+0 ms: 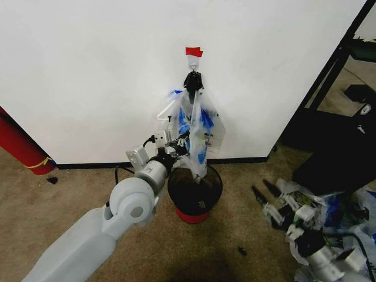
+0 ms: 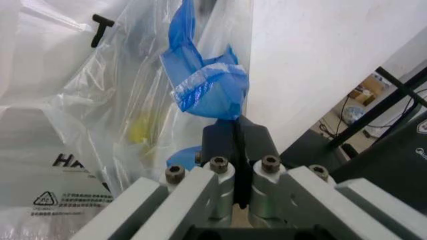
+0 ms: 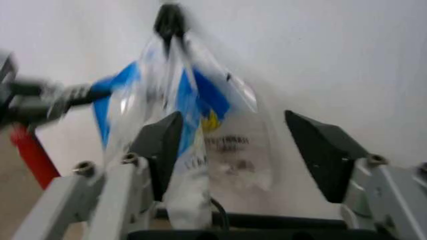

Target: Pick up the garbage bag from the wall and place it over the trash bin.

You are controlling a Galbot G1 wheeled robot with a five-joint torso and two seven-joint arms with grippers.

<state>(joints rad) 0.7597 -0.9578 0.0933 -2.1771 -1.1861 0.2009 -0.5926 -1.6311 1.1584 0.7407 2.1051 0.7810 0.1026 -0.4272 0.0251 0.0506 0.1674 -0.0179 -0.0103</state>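
The garbage bag (image 1: 194,124) hangs from a small hook (image 1: 192,69) under red tape on the white wall (image 1: 88,70). It is clear and crinkly with blue patches, and its lower end droops into the black mesh trash bin (image 1: 202,202) with a red base. My left gripper (image 1: 182,143) reaches in beside the bag, just above the bin. In the left wrist view this gripper (image 2: 237,132) is shut on a blue fold of the bag (image 2: 207,90). My right gripper (image 1: 262,191) hovers open low to the bin's right, apart from it. From the right wrist, that gripper (image 3: 240,150) faces the bag (image 3: 193,100).
A big red cylinder (image 1: 20,144) leans at the far left by the black baseboard (image 1: 88,165). A black shelf frame (image 1: 332,67) stands at the right. More printed bags (image 1: 346,220) lie on the carpet around my right arm. Small dark bits (image 1: 242,251) dot the floor.
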